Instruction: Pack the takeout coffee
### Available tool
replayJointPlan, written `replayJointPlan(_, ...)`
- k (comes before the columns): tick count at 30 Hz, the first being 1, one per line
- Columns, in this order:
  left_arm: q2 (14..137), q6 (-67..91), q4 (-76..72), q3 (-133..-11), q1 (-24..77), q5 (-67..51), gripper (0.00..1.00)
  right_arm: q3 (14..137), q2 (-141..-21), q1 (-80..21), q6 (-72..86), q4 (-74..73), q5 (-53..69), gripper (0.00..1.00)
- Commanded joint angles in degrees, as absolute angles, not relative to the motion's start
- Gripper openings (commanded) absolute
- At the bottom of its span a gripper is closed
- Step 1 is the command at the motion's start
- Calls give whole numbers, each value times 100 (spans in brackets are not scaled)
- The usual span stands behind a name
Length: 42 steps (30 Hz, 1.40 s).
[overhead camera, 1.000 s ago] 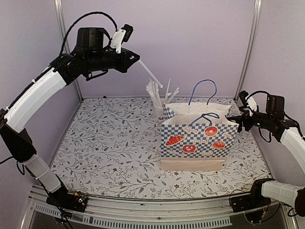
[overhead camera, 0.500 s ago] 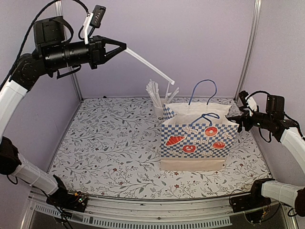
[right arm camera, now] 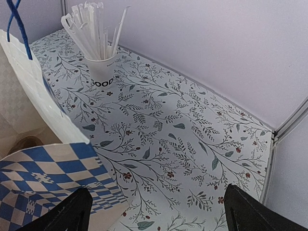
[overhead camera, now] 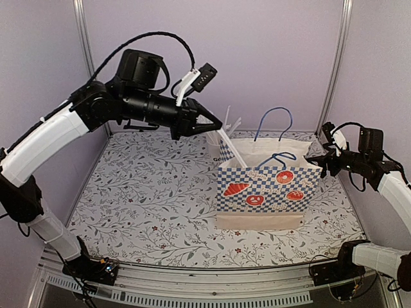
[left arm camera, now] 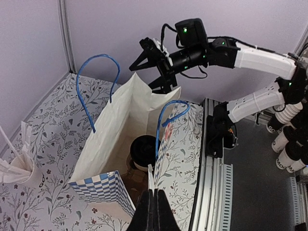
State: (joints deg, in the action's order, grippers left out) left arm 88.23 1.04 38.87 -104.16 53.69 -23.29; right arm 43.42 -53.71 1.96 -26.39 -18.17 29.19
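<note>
One checkered paper bag point(overhead camera: 266, 183) stands open, right gripper point(overhead camera: 319, 159) spread wide at its right rim, left gripper point(overhead camera: 217, 124) pinching a straw point(overhead camera: 230, 147) above it; only left wrist view shows takeout coffee point(left arm camera: 143, 150) down inside bag

Matt paper bag point(overhead camera: 270, 186); plastic coffee lid point(left arm camera: 144, 149)
</note>
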Motion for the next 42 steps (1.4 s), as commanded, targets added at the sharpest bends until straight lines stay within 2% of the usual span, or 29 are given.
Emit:
replayJointPlan(1,9524,-91,4007,-10787,5674,-2077,1,4280,-5360,223,-2663,-1840,2892,99)
replayJointPlan(5,10069,-72,4173,-11175,5860,-1949,25,4280,-5352,227,-2663,-1839,2883,99)
replayJointPlan(9,10078,-140,4184,-11187,5881,-1550,34,4280,-5352,224,-2663,-1837,2891,99)
replayJointPlan(16,9299,-137,3582,-10229,5599,-246,61,4280,-5335,228,-2621,-1823,2793,99)
replayJointPlan(22,8701,249,2846,-9036,4612,179,64,4521,-5280,229,-2370,-1761,2389,99)
replayJointPlan(29,8106,188,2668,-8577,3936,1057,67,6314,-5987,229,-1964,-2667,1548,99)
replayJointPlan(34,7797,32,2190,-8022,3418,1523,68,7141,-6124,229,-1116,-2418,1092,99)
replayJointPlan(42,7252,202,1238,-6889,3033,1186,68,6861,-6043,229,-633,-2110,1336,99)
